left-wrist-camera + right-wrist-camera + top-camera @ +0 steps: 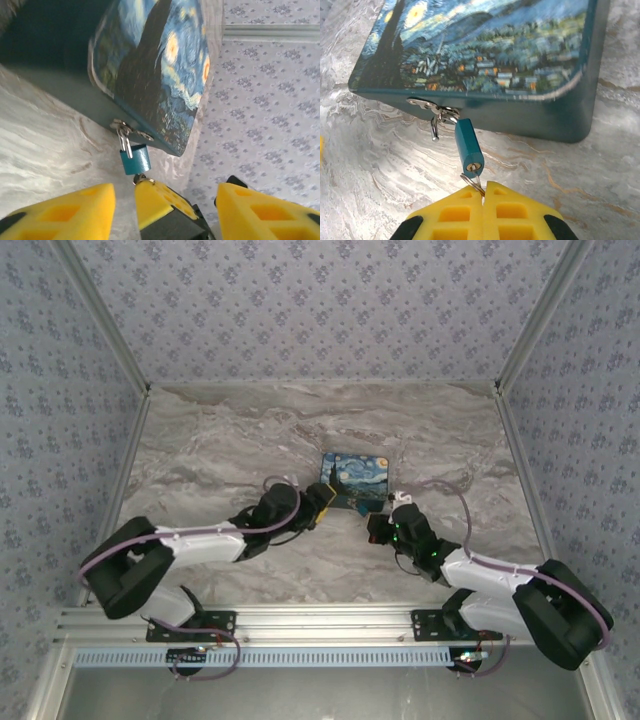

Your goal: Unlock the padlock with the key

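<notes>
The small blue padlock (pixel 469 145) hangs by its metal shackle (pixel 436 126) from the hasp on the front of the starry-night box (pixel 485 45). One end of the shackle stands free of the lock's body. The thin key (pixel 478 173) sits in the keyhole, its ring (pixel 471 182) at my right gripper (pixel 484 189), which is shut on the key. In the left wrist view the padlock (pixel 136 159) hangs just beyond my left gripper (pixel 165 189). That gripper is open, its yellow fingers (pixel 65 212) standing wide without touching the lock.
The box (pixel 360 480) lies flat on the marble table (pixel 220 450), mid-table. The left gripper (pixel 318 502) and the right gripper (pixel 385 515) stand apart at the box's near edge. Patterned walls close in the left, right and back.
</notes>
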Available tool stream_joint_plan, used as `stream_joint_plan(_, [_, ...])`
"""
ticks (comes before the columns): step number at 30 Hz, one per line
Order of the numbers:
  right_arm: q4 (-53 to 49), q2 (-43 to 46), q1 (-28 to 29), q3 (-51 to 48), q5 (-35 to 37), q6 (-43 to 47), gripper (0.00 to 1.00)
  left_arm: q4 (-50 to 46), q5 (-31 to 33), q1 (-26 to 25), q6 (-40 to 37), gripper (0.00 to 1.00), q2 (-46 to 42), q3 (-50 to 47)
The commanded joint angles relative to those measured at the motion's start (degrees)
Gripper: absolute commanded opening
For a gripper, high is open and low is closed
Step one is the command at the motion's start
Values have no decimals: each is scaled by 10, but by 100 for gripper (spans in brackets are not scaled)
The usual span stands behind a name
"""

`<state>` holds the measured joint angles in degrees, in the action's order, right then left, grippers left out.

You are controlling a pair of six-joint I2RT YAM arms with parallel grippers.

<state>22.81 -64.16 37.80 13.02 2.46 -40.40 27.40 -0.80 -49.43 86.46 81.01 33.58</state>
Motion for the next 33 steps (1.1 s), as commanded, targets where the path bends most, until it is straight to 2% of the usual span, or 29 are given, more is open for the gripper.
stream_joint_plan(1, [20,-2,-13,-8,-21,-42,0,-157,20,32,-99,72,-43,28])
stream_joint_plan(6, [32,-8,-36,-7,-57,-71,0,-236,8,84,-174,85,-76,47])
stream_joint_plan(12, [58,-43,-76,-2,-122,-123,0,-307,-35,124,-268,89,-56,109])
stream_joint_plan(25, [95,-150,-100,9,-171,-177,0,-302,-118,141,-315,89,85,219])
stream_joint_plan(33, [66,-150,-108,12,-166,-174,5,-292,-154,152,-338,90,164,278])
